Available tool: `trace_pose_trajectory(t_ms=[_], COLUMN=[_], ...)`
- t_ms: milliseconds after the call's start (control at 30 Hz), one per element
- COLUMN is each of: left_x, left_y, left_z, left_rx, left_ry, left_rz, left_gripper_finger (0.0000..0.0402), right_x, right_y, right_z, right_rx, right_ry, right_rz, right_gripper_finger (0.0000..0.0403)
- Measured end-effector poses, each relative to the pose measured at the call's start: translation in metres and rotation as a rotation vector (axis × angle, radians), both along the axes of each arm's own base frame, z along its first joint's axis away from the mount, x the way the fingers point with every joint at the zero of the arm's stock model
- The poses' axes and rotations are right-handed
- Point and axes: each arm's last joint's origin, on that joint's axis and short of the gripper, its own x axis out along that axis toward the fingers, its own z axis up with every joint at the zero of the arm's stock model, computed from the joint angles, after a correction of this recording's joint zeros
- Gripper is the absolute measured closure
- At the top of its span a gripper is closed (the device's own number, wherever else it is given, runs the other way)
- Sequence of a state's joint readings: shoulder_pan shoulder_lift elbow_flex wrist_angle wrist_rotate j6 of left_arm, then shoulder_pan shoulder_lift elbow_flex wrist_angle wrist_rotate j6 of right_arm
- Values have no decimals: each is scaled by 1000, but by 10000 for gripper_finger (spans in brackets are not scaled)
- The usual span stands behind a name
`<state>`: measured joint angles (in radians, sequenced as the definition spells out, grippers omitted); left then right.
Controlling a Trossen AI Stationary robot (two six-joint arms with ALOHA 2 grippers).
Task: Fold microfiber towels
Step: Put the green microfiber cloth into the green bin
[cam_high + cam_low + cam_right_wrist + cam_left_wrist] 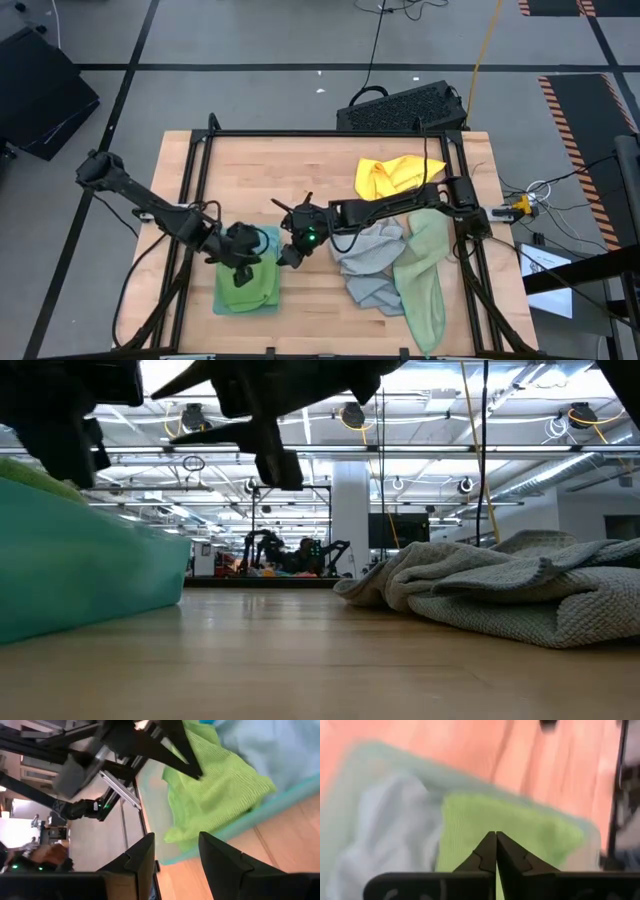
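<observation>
The left gripper (243, 270) is seen closed empty over the bright green towel (243, 288) near the table's (320, 165) front edge; the right gripper (289, 254) is held just beside it, fingers apart. A grey towel (368, 262) is heaped toward the right edge.

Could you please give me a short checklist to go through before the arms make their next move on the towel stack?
1. Left gripper shut: ok, its fingers meet over the bright green towel.
2. Left gripper actually pinching cloth: no; no fabric shows between the tips.
3. Right gripper open: ok, a gap shows, and nothing is in it.
4. Right gripper clear of the stack: ok, it sits at the edge of the teal bin.
5. Bright green towel lying flat: not ok, it looks rumpled on the stack.
6. Grey towel, pale green towel and yellow towel folded: not ok, all still heaped.
</observation>
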<state>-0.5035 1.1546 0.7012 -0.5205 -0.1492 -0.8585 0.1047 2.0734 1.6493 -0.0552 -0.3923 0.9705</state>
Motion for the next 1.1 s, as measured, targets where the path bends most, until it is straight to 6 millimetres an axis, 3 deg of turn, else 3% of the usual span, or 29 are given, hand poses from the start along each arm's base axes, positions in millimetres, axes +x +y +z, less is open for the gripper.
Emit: trace_pose_trajectory(t_ms=[233, 367, 500, 633, 767, 933, 1100], left_x=[17, 20, 22, 28, 36, 27, 14], left_y=[-8, -11, -12, -16, -22, -22, -34], left_z=[-41, -74, -93, -88, -55, -22, -22], left_rx=[81, 129, 156, 85, -54, -129, -154], left_ry=[-140, -97, -50, -69, -166, -201, -157], left_rz=[30, -10, -21, -114, -169, -105, -145], left_gripper_finger=[397, 394, 383, 385, 397, 392, 398], right_x=[-14, -25, -32, -34, -34, -33, -33], right_y=[1, 3, 2, 1, 1, 1, 4], right_z=[14, 17, 18, 16, 16, 17, 17], right_rx=[-61, -119, -155, -176, -183, -190, -197], right_ry=[49, 118, 167, 184, 177, 171, 159], right_rz=[16, 28, 54, 65, 60, 52, 60], right_gripper_finger=[259, 259, 259, 259, 259, 259, 259])
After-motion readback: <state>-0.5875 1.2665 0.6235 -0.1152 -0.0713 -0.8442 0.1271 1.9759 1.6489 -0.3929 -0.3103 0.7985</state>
